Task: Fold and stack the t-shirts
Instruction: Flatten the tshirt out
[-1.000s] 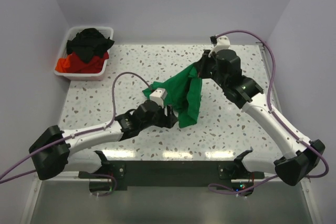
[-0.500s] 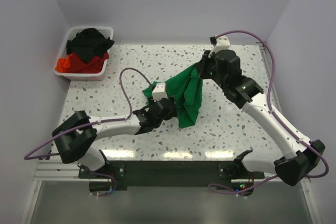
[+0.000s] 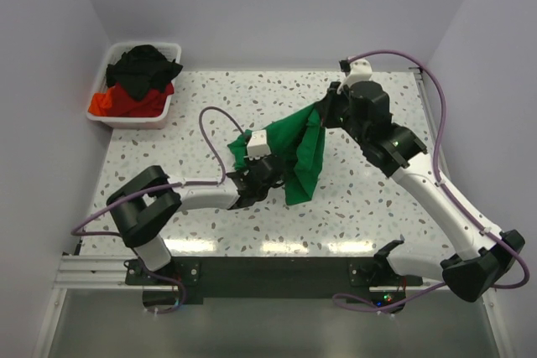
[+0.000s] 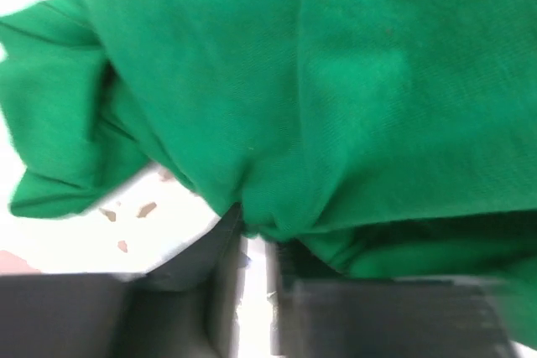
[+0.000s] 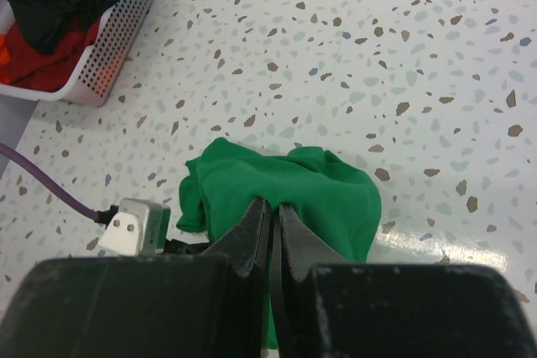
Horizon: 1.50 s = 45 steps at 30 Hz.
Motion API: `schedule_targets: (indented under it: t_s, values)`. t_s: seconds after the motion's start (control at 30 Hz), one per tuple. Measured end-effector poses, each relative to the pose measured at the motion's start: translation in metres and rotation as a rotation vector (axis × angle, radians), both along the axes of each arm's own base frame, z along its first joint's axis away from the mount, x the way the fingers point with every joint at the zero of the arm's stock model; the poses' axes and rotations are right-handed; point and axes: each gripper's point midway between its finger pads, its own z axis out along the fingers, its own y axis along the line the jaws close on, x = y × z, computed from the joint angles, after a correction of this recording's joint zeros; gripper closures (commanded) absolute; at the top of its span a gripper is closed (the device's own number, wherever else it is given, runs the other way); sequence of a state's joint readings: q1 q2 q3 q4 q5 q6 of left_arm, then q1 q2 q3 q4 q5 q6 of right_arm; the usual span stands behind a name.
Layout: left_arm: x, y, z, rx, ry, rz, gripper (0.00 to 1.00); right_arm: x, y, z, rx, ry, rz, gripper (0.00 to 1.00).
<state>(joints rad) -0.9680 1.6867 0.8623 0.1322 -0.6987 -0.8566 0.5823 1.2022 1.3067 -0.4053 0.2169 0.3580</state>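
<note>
Green t-shirt (image 3: 300,153) hangs over the middle of the speckled table (image 3: 168,148). Its top is lifted at the far right, and its lower end droops down by the table top.

The right gripper (image 3: 323,115) has its two fingers pressed tight together on a bit of the green cloth, so it holds the top of the shirt up in the air. Its own camera shows the fingertips of the right gripper (image 5: 270,207) closed on the cloth.

The left gripper (image 3: 273,178) reaches in low from the left, at the shirt's near left edge. Its fingers (image 4: 225,245) are almost together and the cloth bunches right at their tips, so it looks to be pinching a fold — though this view is blurry.

Well apart, in the back left corner, sits the white bin (image 3: 134,113). Inside it a black t-shirt (image 3: 147,64) lies on top of a red t-shirt (image 3: 124,102).
</note>
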Motion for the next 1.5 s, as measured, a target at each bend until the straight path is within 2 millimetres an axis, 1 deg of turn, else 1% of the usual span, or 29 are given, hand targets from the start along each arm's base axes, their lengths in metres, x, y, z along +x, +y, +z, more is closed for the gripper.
schedule_targets:
  t_s: [0.07,0.17,0.23,0.33,0.47,0.57,0.67,0.83,0.93,1.07,1.13,1.2,1.33,1.4,1.5]
  values:
    - [0.004,0.007,0.003,0.011,-0.017,0.036,1.0,0.0,0.0,0.0,-0.001,0.0,-0.002,1.0]
    - [0.008,0.018,0.008,0.032,-0.037,0.077,1.0,0.0,0.0,-0.001,-0.001,0.0,-0.002,1.0]
    - [0.011,0.027,0.017,0.04,-0.054,0.108,1.0,0.0,-0.001,-0.002,-0.003,0.003,-0.002,1.0]
    - [0.012,0.043,0.04,0.041,-0.095,0.158,1.0,-0.001,-0.003,-0.003,-0.006,0.003,-0.01,1.0]
    - [0.007,0.069,0.085,0.015,-0.169,0.228,1.0,-0.005,-0.011,-0.004,-0.013,-0.004,-0.037,1.0]
    - [0.0,0.091,0.121,-0.018,-0.226,0.281,1.0,-0.011,-0.02,-0.001,-0.013,-0.015,-0.06,1.0]
    - [-0.01,0.112,0.149,-0.055,-0.267,0.321,1.0,-0.021,-0.031,0.002,-0.012,-0.022,-0.079,1.0]
    - [-0.033,0.138,0.177,-0.128,-0.28,0.339,1.0,-0.046,-0.042,0.016,0.018,-0.043,-0.071,1.0]
    - [-0.049,0.152,0.193,-0.203,-0.288,0.338,1.0,-0.062,-0.044,0.026,0.048,-0.061,-0.039,1.0]
    - [-0.067,0.172,0.226,-0.297,-0.335,0.318,1.0,-0.079,-0.044,0.038,0.08,-0.079,0.007,1.0]
    - [-0.071,0.178,0.243,-0.31,-0.371,0.296,1.0,-0.084,-0.043,0.047,0.094,-0.092,0.025,1.0]
    - [-0.072,0.18,0.26,-0.301,-0.413,0.267,1.0,-0.086,-0.042,0.059,0.11,-0.112,0.037,1.0]
    - [-0.064,0.176,0.289,-0.243,-0.486,0.242,1.0,-0.084,-0.041,0.081,0.127,-0.158,0.041,1.0]
    - [-0.057,0.171,0.297,-0.204,-0.515,0.252,1.0,-0.077,-0.043,0.089,0.124,-0.186,0.021,1.0]
    - [-0.036,0.163,0.299,-0.123,-0.539,0.317,1.0,-0.059,-0.044,0.087,0.096,-0.198,-0.032,1.0]
